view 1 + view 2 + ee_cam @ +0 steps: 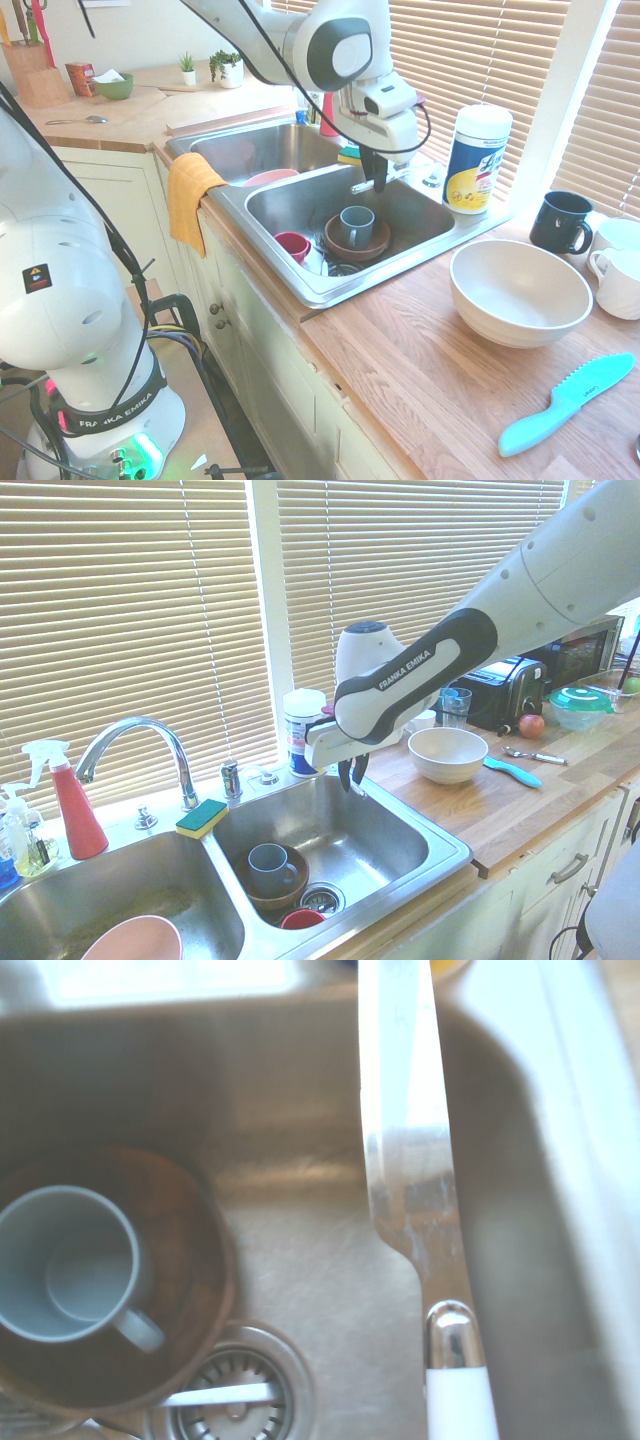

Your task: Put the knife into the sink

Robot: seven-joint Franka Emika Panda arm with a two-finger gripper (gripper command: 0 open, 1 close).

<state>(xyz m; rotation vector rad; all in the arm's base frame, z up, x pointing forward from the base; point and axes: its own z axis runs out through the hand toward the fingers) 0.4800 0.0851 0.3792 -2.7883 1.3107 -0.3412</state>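
End effector (377,183) grasping knife (372,184) by handle | blade level, pointing sideways | above sink (290,283)

Shiny brushed-steel sink (420,245), glossy metal knife (410,1160) blade with a smooth white handle, warm wood-grain countertop (440,370), matt turquoise plastic knife (566,403).

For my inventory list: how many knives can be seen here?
2: a slim silvery table knife in the claw above the steel sink; a turquoise plastic knife on the wooden counter. Others may be hidden.

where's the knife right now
The knife is held in the gripper, above the sink's basin holding the grey mug.
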